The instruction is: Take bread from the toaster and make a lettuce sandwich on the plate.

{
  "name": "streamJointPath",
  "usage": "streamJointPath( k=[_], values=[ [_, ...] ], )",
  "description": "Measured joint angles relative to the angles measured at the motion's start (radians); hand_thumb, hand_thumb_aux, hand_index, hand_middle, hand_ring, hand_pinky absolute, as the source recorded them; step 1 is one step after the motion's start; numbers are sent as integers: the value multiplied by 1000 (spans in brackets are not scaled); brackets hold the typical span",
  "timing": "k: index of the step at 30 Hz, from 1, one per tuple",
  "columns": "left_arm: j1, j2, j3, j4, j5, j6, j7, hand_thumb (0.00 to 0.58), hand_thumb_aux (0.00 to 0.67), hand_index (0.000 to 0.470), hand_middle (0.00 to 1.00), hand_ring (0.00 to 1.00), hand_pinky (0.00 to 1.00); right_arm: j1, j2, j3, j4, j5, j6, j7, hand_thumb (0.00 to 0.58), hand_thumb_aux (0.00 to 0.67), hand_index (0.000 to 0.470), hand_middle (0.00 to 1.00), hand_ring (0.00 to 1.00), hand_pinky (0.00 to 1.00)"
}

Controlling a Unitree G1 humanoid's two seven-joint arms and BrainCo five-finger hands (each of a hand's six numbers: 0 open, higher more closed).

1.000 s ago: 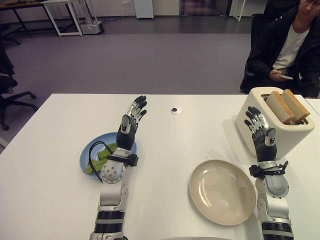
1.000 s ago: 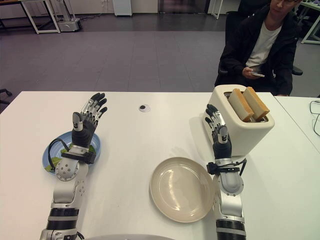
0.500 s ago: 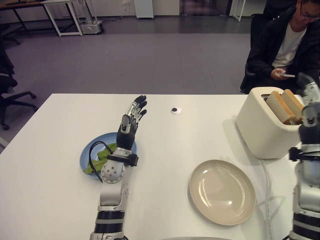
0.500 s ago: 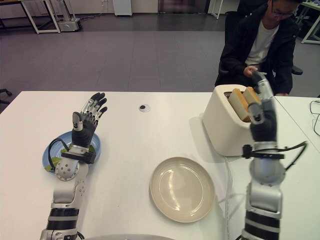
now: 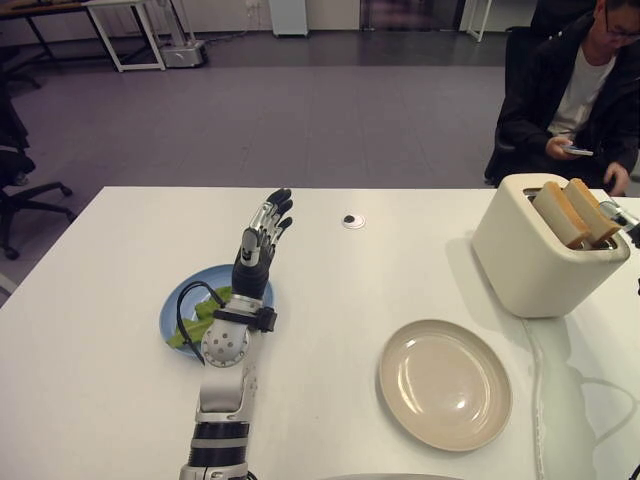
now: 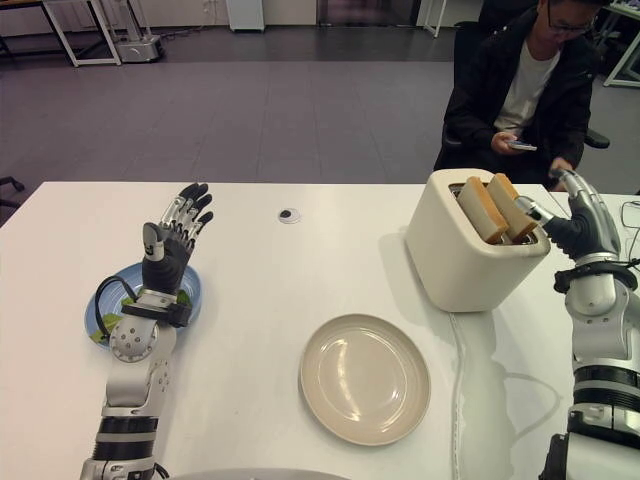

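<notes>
**Where's your left hand?**

My left hand (image 5: 258, 245) is held up over the far edge of the blue plate (image 5: 168, 318). Its fingers are stretched out and a little spread, and it holds nothing. The lettuce (image 5: 212, 303) lies on that plate, partly behind my wrist. A black cable (image 5: 183, 312) from the wrist loops over it.

**And the right?**

My right hand (image 6: 582, 222) is up at the right end of the toaster (image 6: 470, 260), about level with its top. The fingers are uncurled and nothing is in my grasp. One finger points in toward the right slice (image 6: 512, 205). I can't make out from here whether its tip touches the crust.

**So where's the bread?**

It's in the toaster. The left slice (image 6: 483, 212) and the right slice stand side by side in the slots, leaning and sticking out above the top. The toaster stands on the white table (image 5: 100, 300), over on my right.

**The plate for the sandwich?**

The beige plate (image 6: 365, 378) lies on the table, nearer to me than the toaster and a little to its left. It is well apart from the blue plate.

**Anything else out there?**

A small white round thing (image 5: 352, 221) with a black spot sits near the table's far edge, between the blue plate's side and the toaster's.
</notes>
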Motion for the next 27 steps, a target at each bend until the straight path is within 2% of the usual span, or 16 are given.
streamJointPath(
  k=[2, 8, 12, 14, 15, 16, 23, 27],
  values=[
    [1, 0, 0, -3, 0, 0, 1, 0, 0, 0, 0, 0, 0, -32, -5, 29, 85, -5, -27, -25, 438, 339, 238, 0, 0, 0],
    [6, 1, 1, -14, 0, 0, 6, 0, 0, 0, 0, 0, 0, -114, -36, 98, 242, -6, -98, -74, 466, 373, 262, 0, 0, 0],
    [8, 2, 1, -20, 0, 0, 7, 0, 0, 0, 0, 0, 0, -116, -35, 144, 249, -6, -115, -74, 472, 381, 267, 0, 0, 0],
    [10, 3, 1, -22, 0, 1, 8, 0, 0, 0, 0, 0, 0, -117, -35, 161, 242, -4, -113, -68, 503, 426, 299, 0, 0, 0],
    [11, 3, 1, -24, 0, 1, 8, 0, 0, 0, 0, 0, 0, -120, -35, 166, 241, -4, -113, -67, 568, 575, 404, 0, 0, 0],
    [12, 3, 1, -26, 0, 1, 9, 0, 0, 0, 0, 0, 0, -121, -35, 167, 239, -3, -113, -68, 580, 670, 470, 0, 0, 0],
    [24, 3, 1, -31, 0, 1, 12, 0, 0, 0, 0, 0, 0, -105, -29, 154, 160, 40, -115, -73, 580, 670, 470, 0, 0, 0],
    [26, 3, 1, -38, 0, 1, 13, 0, 0, 0, 0, 0, 0, -91, -27, 81, 46, 113, -106, -72, 580, 670, 470, 0, 0, 0]
  ],
)
